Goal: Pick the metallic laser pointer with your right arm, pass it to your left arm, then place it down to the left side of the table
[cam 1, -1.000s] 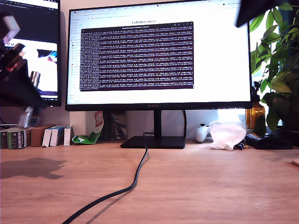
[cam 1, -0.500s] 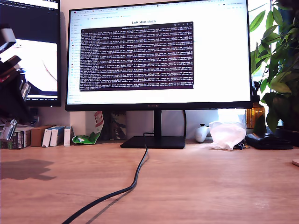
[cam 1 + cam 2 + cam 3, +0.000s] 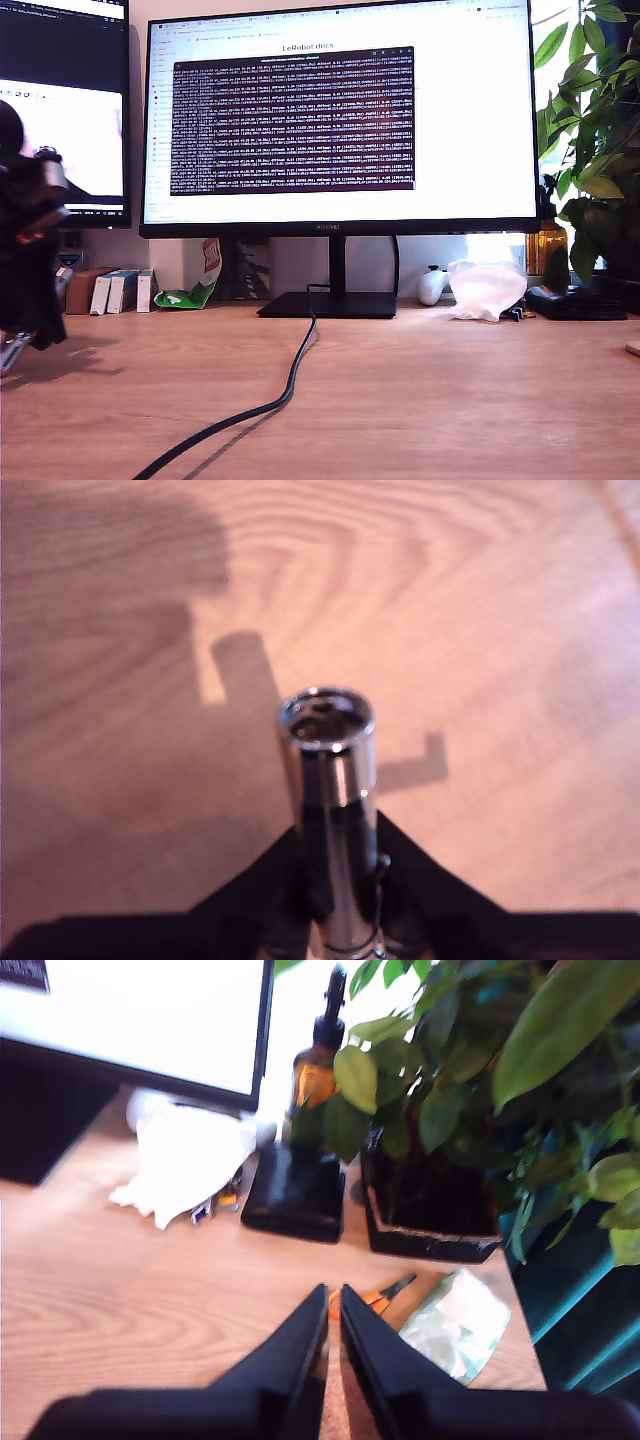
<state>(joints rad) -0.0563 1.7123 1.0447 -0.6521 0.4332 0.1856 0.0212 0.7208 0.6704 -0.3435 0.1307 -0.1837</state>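
Observation:
The metallic laser pointer (image 3: 328, 760) is a shiny silver cylinder held upright-on to the first wrist camera, its open end toward the camera. My first gripper (image 3: 335, 830) is shut on its body, a black finger on each side. In the exterior view this arm (image 3: 30, 250) hangs low at the exterior view's left, and the silver tip of the laser pointer (image 3: 10, 352) pokes out just above the table (image 3: 420, 400). My second gripper (image 3: 333, 1295) is shut with nothing between its fingers, above the table (image 3: 150, 1290) near the plant. It does not show in the exterior view.
A thick black cable (image 3: 270, 400) runs from the monitor stand (image 3: 330, 304) toward the front edge. Small boxes (image 3: 115, 290) and a white crumpled bag (image 3: 487, 288) line the back. Near my second gripper lie orange-handled pliers (image 3: 385, 1295), a clear plastic bag (image 3: 455, 1325), a black box (image 3: 295, 1195) and a plant pot (image 3: 430, 1210).
The first arm has come down at the exterior view's left, carrying the laser pointer close to the table. A dark arm part at the exterior view's top right has left the view.

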